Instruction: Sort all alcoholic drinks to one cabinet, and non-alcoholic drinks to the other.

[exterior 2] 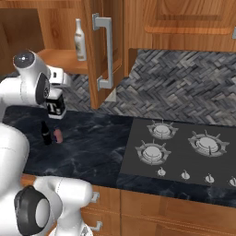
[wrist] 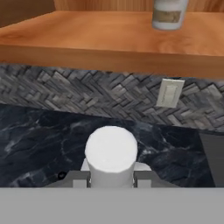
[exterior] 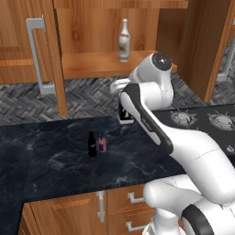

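My gripper [wrist: 111,177] is shut on the square clear bottle, an alcoholic drink, just below its white cap [wrist: 111,152]. Its black "T" label [exterior 2: 56,109] hangs a little above the counter; in the left base view the bottle [exterior: 125,117] peeks out behind my arm. The slim cream-white bottle [exterior: 124,40] [exterior 2: 80,39] [wrist: 169,15], also alcoholic, stands upright on the open cabinet's shelf, above and beyond the held bottle. Two non-alcoholic drinks stand side by side on the counter: a black cola bottle [exterior: 92,144] [exterior 2: 45,133] and a shorter pink one [exterior: 102,144] [exterior 2: 57,135].
The cabinet's door [exterior 2: 105,50] stands open with a grey handle, right of the shelf [exterior: 92,64]. A gas hob [exterior 2: 184,147] lies in the dark marble counter [exterior: 55,151] to the right. A wall outlet [wrist: 169,92] sits on the herringbone backsplash under the shelf.
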You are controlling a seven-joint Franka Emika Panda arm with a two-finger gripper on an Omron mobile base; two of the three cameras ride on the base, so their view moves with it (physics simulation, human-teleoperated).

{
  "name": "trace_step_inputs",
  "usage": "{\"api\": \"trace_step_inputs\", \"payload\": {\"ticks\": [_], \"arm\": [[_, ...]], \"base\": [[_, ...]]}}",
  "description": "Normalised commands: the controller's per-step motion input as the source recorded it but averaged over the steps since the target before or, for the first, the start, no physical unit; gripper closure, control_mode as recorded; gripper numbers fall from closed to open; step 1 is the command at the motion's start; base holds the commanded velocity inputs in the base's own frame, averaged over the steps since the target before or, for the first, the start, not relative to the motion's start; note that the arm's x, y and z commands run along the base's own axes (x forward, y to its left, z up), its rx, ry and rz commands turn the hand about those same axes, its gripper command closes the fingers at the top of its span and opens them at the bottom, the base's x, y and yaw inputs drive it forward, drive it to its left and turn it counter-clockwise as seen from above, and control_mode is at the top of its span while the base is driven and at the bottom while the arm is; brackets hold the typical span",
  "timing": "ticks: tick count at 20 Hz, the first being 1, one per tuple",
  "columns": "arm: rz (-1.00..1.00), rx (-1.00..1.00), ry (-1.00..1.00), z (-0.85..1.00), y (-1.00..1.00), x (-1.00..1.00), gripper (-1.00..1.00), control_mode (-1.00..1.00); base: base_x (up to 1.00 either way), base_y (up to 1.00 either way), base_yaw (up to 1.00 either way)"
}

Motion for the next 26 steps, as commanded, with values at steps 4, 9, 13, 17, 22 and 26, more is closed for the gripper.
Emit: {"api": "trace_step_inputs", "payload": {"ticks": [4,9,13,17,22,26], "arm": [[-0.03,0.0,-0.08,0.58,0.02,-0.41,1.0,-1.0],[-0.03,0.0,-0.11,0.57,0.03,-0.43,1.0,-1.0],[-0.03,0.0,-0.12,0.51,0.05,-0.38,1.0,-1.0],[-0.03,0.0,-0.12,0.53,0.06,-0.38,1.0,-1.0],[-0.04,0.0,-0.11,0.49,0.05,-0.23,1.0,-1.0],[-0.01,0.0,-0.11,0.35,0.01,0.0,1.0,-1.0]], "base": [[0.0,0.0,0.0],[0.0,0.0,0.0],[0.0,0.0,0.0],[0.0,0.0,0.0],[0.0,0.0,0.0],[0.0,0.0,0.0]]}}
